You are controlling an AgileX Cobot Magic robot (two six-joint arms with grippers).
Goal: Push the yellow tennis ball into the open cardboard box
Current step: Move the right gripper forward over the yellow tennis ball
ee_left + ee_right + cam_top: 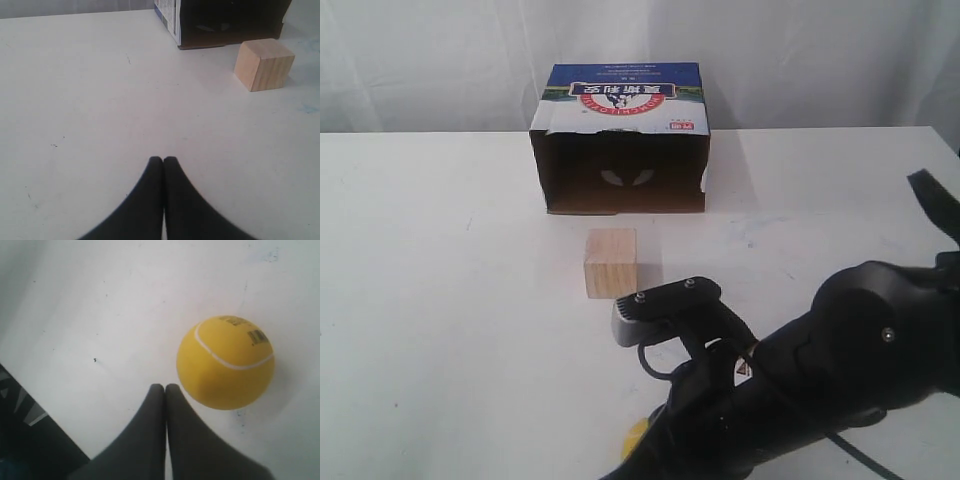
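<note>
Right wrist view: clenched right fingers (155, 412) just beside yellow tennis ball (225, 362), near table edge (60, 410).

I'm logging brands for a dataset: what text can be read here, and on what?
Brown cardboard box, blue-and-white printed top: upside-down white characters on a red logo, too blurred to quote.
Yellow tennis ball: black barcode-like print, too small to read.

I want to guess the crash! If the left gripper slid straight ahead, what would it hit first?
Probably the open cardboard box, near its printed corner; only bare table lies before it. The wooden cube sits off that line. Depth is hard to judge.
</note>
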